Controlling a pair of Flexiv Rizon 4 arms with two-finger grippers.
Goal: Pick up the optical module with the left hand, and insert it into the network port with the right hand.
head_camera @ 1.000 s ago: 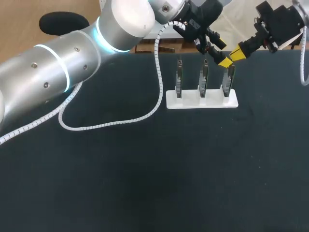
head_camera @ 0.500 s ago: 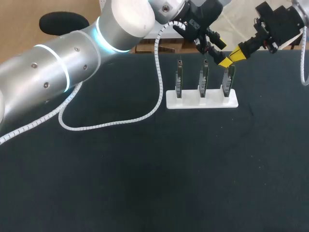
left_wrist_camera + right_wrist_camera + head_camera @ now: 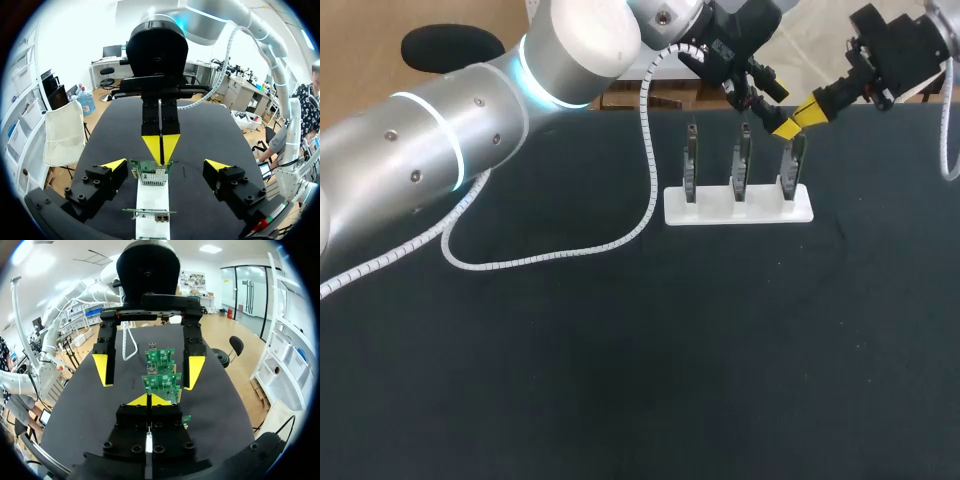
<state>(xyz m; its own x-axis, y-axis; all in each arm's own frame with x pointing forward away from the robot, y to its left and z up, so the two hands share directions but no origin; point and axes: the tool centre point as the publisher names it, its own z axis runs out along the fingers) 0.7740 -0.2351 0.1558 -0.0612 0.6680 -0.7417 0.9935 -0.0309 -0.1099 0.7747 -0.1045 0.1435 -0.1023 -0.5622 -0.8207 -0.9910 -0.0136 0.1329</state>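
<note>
Above rack [image 3: 738, 210] right end: right gripper [image 3: 804, 113] pinched shut, nothing seen between tips, still at top of end board [image 3: 794, 168]. Left gripper [image 3: 165, 165] spread wide astride it, unmoved. Optical module not discernible; insertion perhaps done.

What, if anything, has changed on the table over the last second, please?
The right gripper, its tips shut together, stayed still at the top of the rightmost card. Nothing was grasped or released. The left gripper stayed open on either side of that card, and the white holder and the other cards did not move.
</note>
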